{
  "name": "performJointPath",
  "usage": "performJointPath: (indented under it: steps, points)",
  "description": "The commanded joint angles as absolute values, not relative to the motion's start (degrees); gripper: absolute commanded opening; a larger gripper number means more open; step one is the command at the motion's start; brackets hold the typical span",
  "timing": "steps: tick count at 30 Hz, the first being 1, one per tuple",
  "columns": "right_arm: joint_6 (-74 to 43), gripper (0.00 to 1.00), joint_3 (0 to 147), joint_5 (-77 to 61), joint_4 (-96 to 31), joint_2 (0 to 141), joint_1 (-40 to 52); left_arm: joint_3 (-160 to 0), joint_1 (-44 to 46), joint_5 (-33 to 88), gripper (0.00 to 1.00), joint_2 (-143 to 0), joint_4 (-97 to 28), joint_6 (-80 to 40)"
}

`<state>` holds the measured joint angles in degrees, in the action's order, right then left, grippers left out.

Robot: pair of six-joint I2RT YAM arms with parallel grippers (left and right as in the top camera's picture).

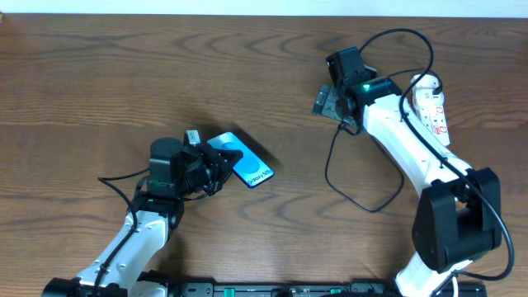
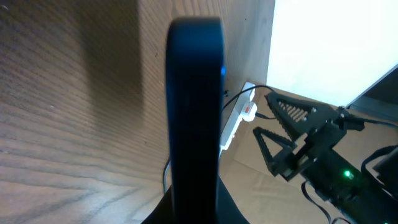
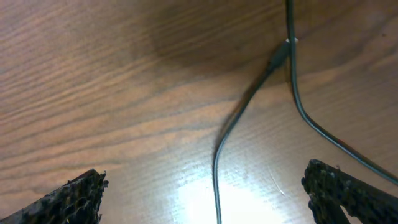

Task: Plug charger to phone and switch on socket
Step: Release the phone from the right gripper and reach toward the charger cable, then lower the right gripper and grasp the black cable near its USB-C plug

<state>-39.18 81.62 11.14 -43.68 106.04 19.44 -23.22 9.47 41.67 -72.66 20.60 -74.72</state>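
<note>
My left gripper is shut on the phone, whose blue screen faces up at the table's middle left. In the left wrist view the phone shows edge-on as a dark slab held in the jaws. My right gripper is open and empty, hovering over the table at the back right. In the right wrist view its fingers straddle the charger cable. The small black plug tip lies on the wood ahead. The cable loops on the table. The socket strip lies at the far right.
The socket strip and my open right gripper show beyond the phone in the left wrist view. A pale wall edge runs along the table's far side. The right arm's body stretches across the right side of the table.
</note>
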Motion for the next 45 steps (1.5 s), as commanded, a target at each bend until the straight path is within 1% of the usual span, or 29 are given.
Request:
performJointPath:
  steps: [1,4,5,8,13,15,16,20,23,24,25,26,27,29,31,34,36,39,42,43,45]
  points:
    - [-40.8,0.92,82.7,12.1,-42.8,108.3,18.8,-24.2,9.5,42.9,0.08,-72.2,21.0,-73.7]
    - [-48.2,0.80,82.7,11.8,-43.6,110.7,17.8,-24.2,9.5,42.9,0.08,-72.2,21.0,-73.7]
    - [-52.5,0.78,82.7,11.4,-44.1,112.2,17.1,-24.2,9.5,42.9,0.08,-72.2,21.0,-73.7]
    - [-56.2,0.76,82.7,9.9,-43.3,114.8,15.9,-24.2,9.5,43.0,0.08,-72.2,21.0,-73.7]
    - [-56.1,0.73,82.7,10.0,-40.4,117.7,14.5,-24.2,9.5,43.0,0.08,-72.2,21.0,-73.7]
    - [-56.2,0.71,82.7,10.0,-39.5,118.3,14.2,-24.2,9.5,43.0,0.08,-72.2,21.0,-73.7]
    - [-56.1,0.68,82.7,10.0,-39.2,118.7,14.1,-24.2,9.5,43.0,0.08,-72.2,21.0,-73.7]
    - [-56.1,0.49,82.7,9.4,-38.8,120.1,14.0,-24.2,9.5,43.0,0.08,-72.2,21.0,-73.7]
    - [-56.1,0.40,82.7,7.6,-39.1,121.5,14.0,-24.2,9.5,43.0,0.08,-72.2,21.0,-73.7]
    - [-56.1,0.33,82.7,6.9,-39.4,122.2,14.0,-24.2,9.5,43.1,0.07,-72.2,21.0,-73.7]
    - [-56.1,0.29,82.7,6.6,-39.6,122.7,14.0,-24.2,9.5,43.1,0.08,-72.2,21.0,-73.7]
    - [-54.1,0.17,82.7,5.0,-40.0,123.1,14.3,-24.2,9.5,43.1,0.08,-72.2,20.9,-73.7]
    - [-51.5,0.12,82.7,3.7,-39.9,123.2,14.6,-24.2,9.5,43.1,0.08,-72.2,20.7,-73.7]
    - [-43.7,0.06,82.7,0.3,-39.8,123.2,15.4,-24.2,9.5,43.1,0.08,-72.2,20.2,-73.7]
    - [-33.3,0.01,82.7,-3.8,-40.4,123.2,16.4,-24.2,9.5,43.1,0.08,-72.2,19.9,-73.7]
    - [-21.8,0.01,82.7,-7.1,-44.3,123.2,18.3,-24.2,9.5,43.1,0.08,-72.2,19.7,-73.7]
    - [-17.4,0.03,82.7,-6.8,-48.3,123.2,20.0,-24.2,9.5,43.1,0.08,-72.2,19.7,-73.7]
    - [-13.2,0.12,82.0,-6.8,-53.1,123.2,22.4,-24.2,9.5,43.1,0.08,-72.2,19.7,-73.7]
    - [-13.0,0.27,80.6,-5.9,-54.5,123.2,24.8,-24.2,9.5,43.1,0.08,-72.2,19.7,-73.7]
    - [-13.0,0.38,80.1,-5.7,-54.4,123.2,25.5,-24.2,9.5,43.1,0.08,-72.2,19.7,-73.7]
    - [-13.3,0.53,79.9,-4.1,-53.3,123.2,26.5,-24.2,9.5,43.1,0.07,-72.2,19.7,-73.7]
